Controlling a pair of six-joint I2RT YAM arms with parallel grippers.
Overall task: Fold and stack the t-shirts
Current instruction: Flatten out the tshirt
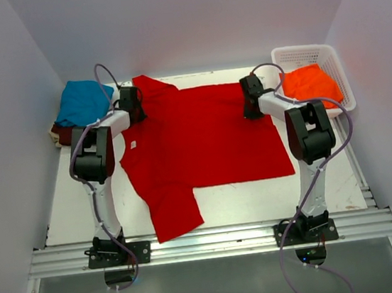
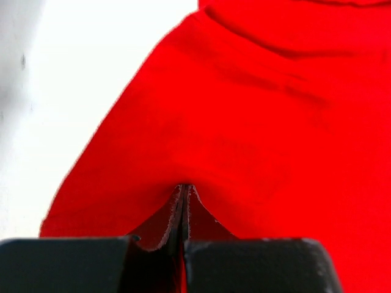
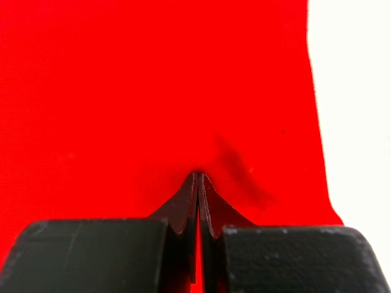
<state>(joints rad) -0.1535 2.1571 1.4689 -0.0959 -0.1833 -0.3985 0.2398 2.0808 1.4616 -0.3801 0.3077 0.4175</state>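
Note:
A bright red t-shirt lies spread on the white table, one sleeve trailing toward the near edge. My left gripper is at its far left, near the collar and shoulder. The left wrist view shows the jaws shut with red cloth pinched between them. My right gripper is at the shirt's far right edge. The right wrist view shows it shut on the red cloth too. A teal blue t-shirt lies on a dark maroon one at the far left. An orange t-shirt lies in the basket.
The white lattice basket stands at the far right corner beside the right arm. Pale walls close in the table on the left, right and back. An aluminium rail runs along the near edge by the arm bases.

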